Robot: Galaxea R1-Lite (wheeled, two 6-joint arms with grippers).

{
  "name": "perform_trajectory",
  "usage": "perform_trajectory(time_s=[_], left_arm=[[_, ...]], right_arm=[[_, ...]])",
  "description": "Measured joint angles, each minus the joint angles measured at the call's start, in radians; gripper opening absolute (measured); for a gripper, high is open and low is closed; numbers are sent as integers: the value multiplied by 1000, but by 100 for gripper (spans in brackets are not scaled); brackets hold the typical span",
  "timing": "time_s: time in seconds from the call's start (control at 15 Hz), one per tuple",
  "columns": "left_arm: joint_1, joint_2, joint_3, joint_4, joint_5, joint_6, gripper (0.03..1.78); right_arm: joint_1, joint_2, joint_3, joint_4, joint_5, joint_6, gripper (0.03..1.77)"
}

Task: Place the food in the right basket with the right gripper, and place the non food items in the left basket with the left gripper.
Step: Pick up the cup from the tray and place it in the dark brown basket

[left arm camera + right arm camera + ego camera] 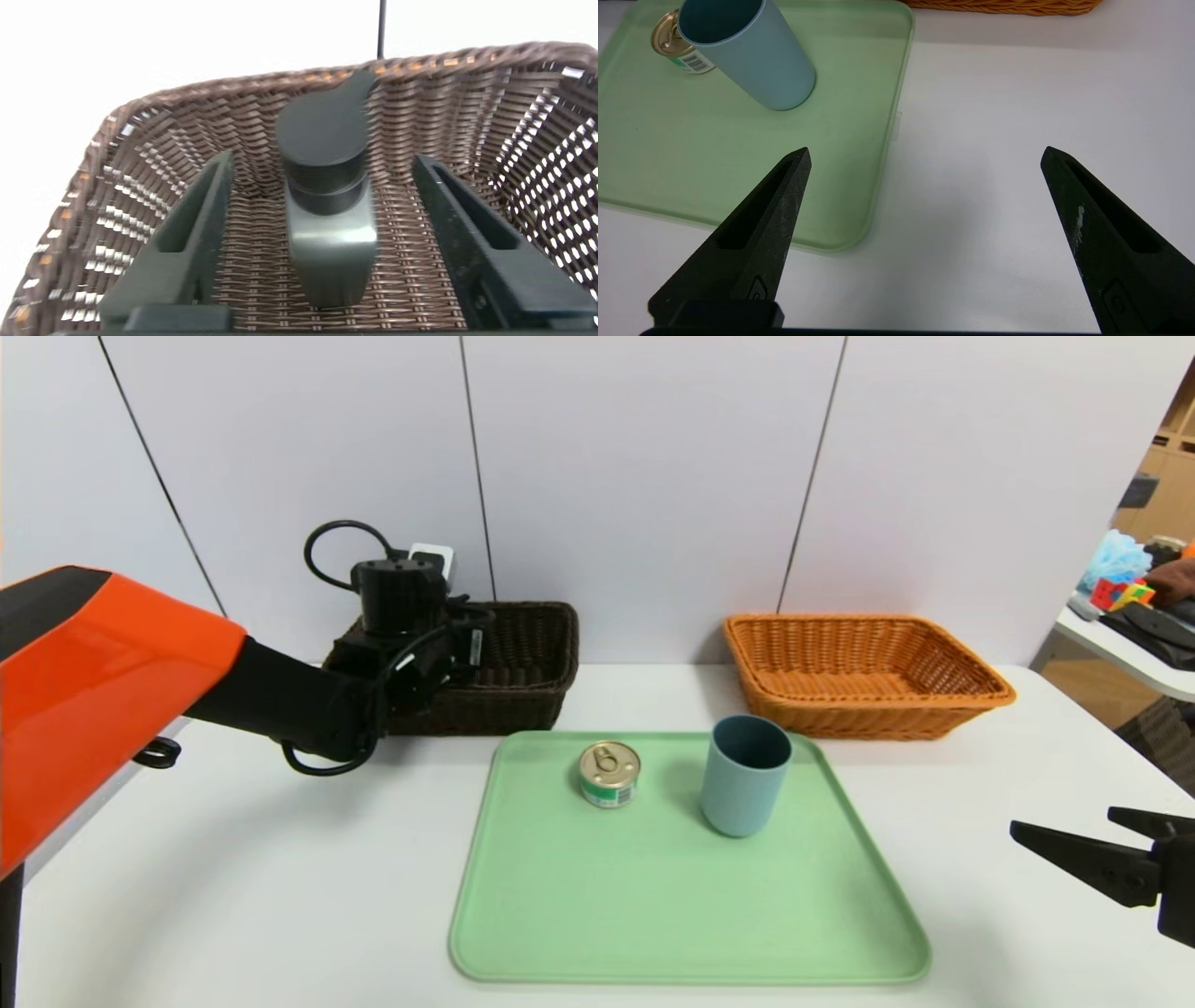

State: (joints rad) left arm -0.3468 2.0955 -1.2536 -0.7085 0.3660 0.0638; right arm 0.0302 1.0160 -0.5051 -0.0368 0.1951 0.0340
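Left gripper (322,158), jaws apart around black pump bottle (331,233) in dark wicker basket (485,709). Tin can (609,773), squat, gold pull-tab lid, green-and-white barcoded label, on green tray (691,905); blue-grey cup (742,784), plain, beside it. Right gripper (927,156), open, right of tray.

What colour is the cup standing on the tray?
The cup is plain blue-grey; it shows best in the head view.

White table (261,896): green tray (691,915), two wicker baskets (868,721).
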Motion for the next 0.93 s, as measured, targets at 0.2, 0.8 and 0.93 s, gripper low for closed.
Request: perform_trajectory(time_s=[0.2,0.8,0.93], left_arm=[[0,-53,32,8,1,10,148],[0,-264,282,26,0,11,163],[-3,-316,331,34,-4,12,165]], right_arm=[[0,0,2,0,-2,1,170],[0,-13,1,0,0,0,170],[0,-17,1,0,0,0,170]])
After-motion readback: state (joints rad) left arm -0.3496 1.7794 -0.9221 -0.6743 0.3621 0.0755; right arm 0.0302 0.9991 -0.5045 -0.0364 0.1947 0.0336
